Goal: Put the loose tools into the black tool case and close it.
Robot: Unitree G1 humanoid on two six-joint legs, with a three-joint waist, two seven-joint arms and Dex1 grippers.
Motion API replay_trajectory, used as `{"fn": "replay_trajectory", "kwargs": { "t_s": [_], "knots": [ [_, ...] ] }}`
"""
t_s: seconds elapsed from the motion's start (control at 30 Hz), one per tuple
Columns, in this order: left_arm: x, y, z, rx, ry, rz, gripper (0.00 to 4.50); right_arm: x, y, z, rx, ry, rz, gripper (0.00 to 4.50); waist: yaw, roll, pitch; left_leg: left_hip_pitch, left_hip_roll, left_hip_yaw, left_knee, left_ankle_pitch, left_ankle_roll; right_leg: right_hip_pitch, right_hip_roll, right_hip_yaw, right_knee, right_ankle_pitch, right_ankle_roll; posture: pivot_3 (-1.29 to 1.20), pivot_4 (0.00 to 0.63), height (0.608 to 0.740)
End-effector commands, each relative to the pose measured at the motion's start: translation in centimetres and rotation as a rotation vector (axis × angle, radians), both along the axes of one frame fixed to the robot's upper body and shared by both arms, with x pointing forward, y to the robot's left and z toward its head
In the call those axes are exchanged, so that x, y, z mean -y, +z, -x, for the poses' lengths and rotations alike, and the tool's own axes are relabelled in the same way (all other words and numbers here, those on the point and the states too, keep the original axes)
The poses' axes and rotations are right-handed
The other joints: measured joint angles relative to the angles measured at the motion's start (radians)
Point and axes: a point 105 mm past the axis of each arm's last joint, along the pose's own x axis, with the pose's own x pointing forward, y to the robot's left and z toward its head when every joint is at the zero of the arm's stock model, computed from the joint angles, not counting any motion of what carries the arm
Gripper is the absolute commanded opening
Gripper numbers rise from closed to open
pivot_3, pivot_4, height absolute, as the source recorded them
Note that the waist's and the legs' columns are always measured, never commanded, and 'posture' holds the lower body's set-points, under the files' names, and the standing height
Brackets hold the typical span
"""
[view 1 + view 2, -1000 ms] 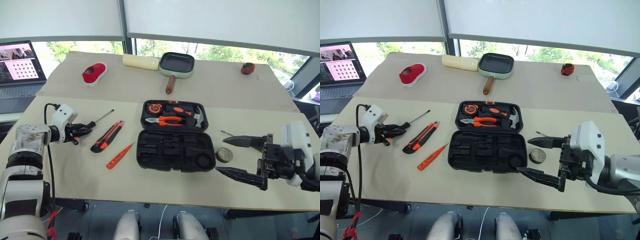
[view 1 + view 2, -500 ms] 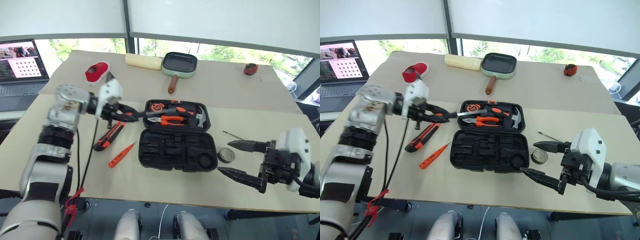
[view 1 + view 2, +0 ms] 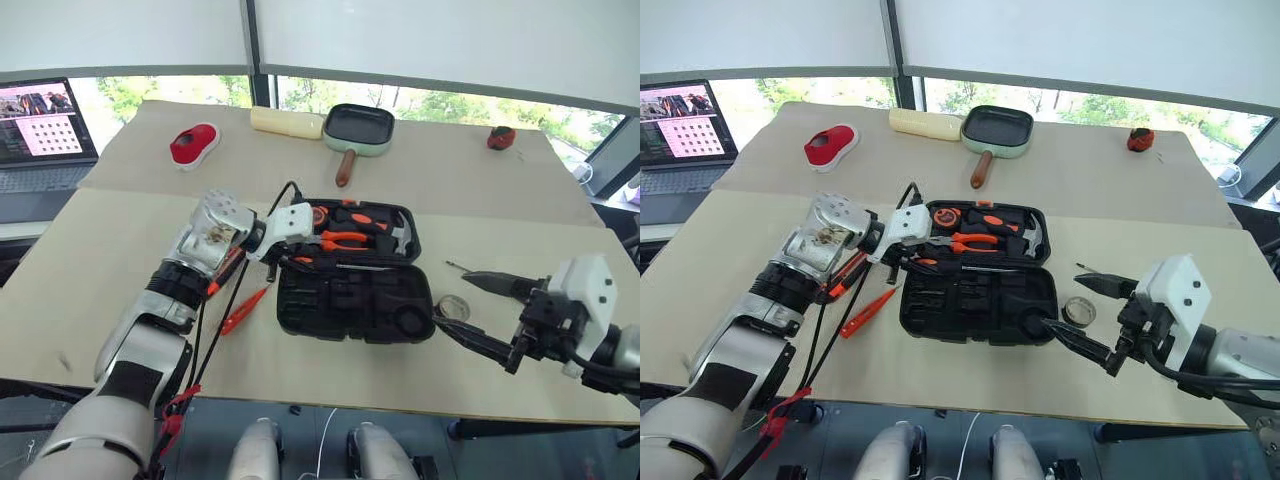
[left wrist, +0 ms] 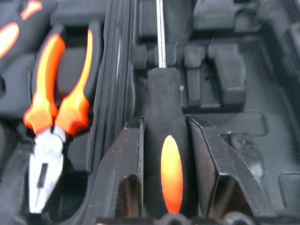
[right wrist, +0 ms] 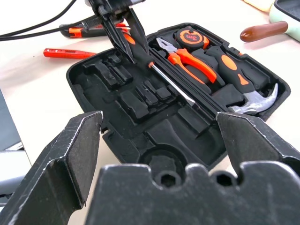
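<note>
The black tool case [image 3: 400,300] lies open in mid-table, with pliers [image 3: 340,239] and a hammer in its far half. My left gripper [image 4: 164,121] is shut on a screwdriver [image 4: 171,174] by its orange-black handle. It holds the screwdriver low over the near half beside the hinge, the shaft [image 3: 352,266] pointing right. A utility knife [image 3: 845,275] and a tester pen [image 3: 243,310] lie left of the case, partly behind my left arm. The tape roll [image 3: 1076,312] sits right of the case. My right gripper [image 3: 1063,302] hangs open above that roll, with a thin metal shaft [image 3: 457,266] lying just beyond it.
At the back stand a green pan with a wooden handle [image 3: 358,128], a pale roll [image 3: 285,121], a red-and-white object [image 3: 193,143] and a small red thing [image 3: 501,137]. A laptop [image 3: 40,130] sits at the far left. The table's near edge runs close under my right gripper.
My left arm has swung right from the table's left side to the case, carrying the screwdriver, and its wrist has rolled. The right gripper has stayed nearly still, open.
</note>
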Motion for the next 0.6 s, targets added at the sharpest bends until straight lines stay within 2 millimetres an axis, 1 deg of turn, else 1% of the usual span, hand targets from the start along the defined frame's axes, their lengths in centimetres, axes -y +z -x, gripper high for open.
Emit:
{"fn": "replay_trajectory", "kwargs": {
  "t_s": [0.03, 0.23, 0.3, 0.37, 0.43, 0.53, 0.57, 0.6],
  "knots": [
    [0.4, 0.4, -0.3, 0.029, -0.019, -0.003, 0.90, -0.5, 0.7, 0.0, 0.052, 0.005, 0.005, 4.50, 0.001, 0.000, 0.000, 0.000, 0.000, 0.000, 0.000, 0.000, 0.000, 0.000, 0.000, 0.000, 0.000, 0.000, 0.000, 0.00, 0.150, 0.740],
    [1.0, 0.0, -0.7, 0.030, -0.014, 0.002, 0.90, -0.7, 0.6, -0.1, 0.059, 0.001, -0.005, 4.50, 0.003, 0.000, 0.000, 0.000, 0.000, 0.000, 0.000, 0.000, 0.000, 0.000, 0.000, 0.000, 0.000, 0.000, 0.000, 0.00, 0.150, 0.740],
    [1.3, 0.3, -0.8, 0.026, -0.011, 0.018, 1.91, -0.9, 0.5, 0.1, 0.057, 0.004, -0.011, 4.50, 0.005, 0.000, 0.000, 0.000, 0.000, -0.001, 0.000, 0.000, 0.000, 0.000, 0.000, 0.000, 0.000, 0.000, 0.000, 0.00, 0.150, 0.740],
    [1.4, 0.7, -0.8, 0.027, -0.017, 0.029, 2.51, -1.0, 0.4, 0.3, 0.054, 0.008, -0.016, 4.50, 0.006, 0.000, 0.000, 0.000, 0.000, -0.001, 0.000, 0.000, 0.000, 0.000, 0.000, 0.000, 0.000, 0.000, 0.000, 0.00, 0.150, 0.740],
    [1.5, 1.3, -0.8, 0.034, -0.024, 0.042, 3.28, -1.1, 0.4, 0.4, 0.054, 0.010, -0.018, 4.50, 0.006, 0.000, 0.000, 0.000, 0.000, -0.001, 0.000, 0.000, 0.000, 0.000, 0.000, 0.000, 0.000, 0.000, 0.000, 0.00, 0.150, 0.740],
    [1.6, 2.3, -0.8, 0.052, -0.030, 0.061, 4.31, -1.1, 0.4, 0.5, 0.052, 0.012, -0.022, 4.50, 0.007, 0.000, 0.000, 0.000, 0.000, -0.001, 0.000, 0.000, 0.000, 0.000, 0.000, 0.000, 0.000, 0.000, 0.000, 0.00, 0.150, 0.740],
    [1.7, 2.7, -0.8, 0.059, -0.035, 0.067, 4.47, -1.2, 0.4, 0.5, 0.051, 0.014, -0.024, 4.50, 0.008, 0.000, 0.000, 0.000, -0.001, -0.001, 0.001, 0.000, 0.000, 0.000, 0.000, 0.000, 0.000, 0.000, 0.000, 0.00, 0.150, 0.740],
    [1.7, 2.9, -0.8, 0.063, -0.038, 0.071, 4.47, -1.2, 0.4, 0.6, 0.050, 0.015, -0.025, 4.50, 0.008, 0.000, 0.000, 0.000, -0.001, -0.001, 0.001, 0.000, 0.000, 0.000, 0.000, 0.000, 0.000, 0.000, 0.000, 0.00, 0.150, 0.740]
  ]
}}
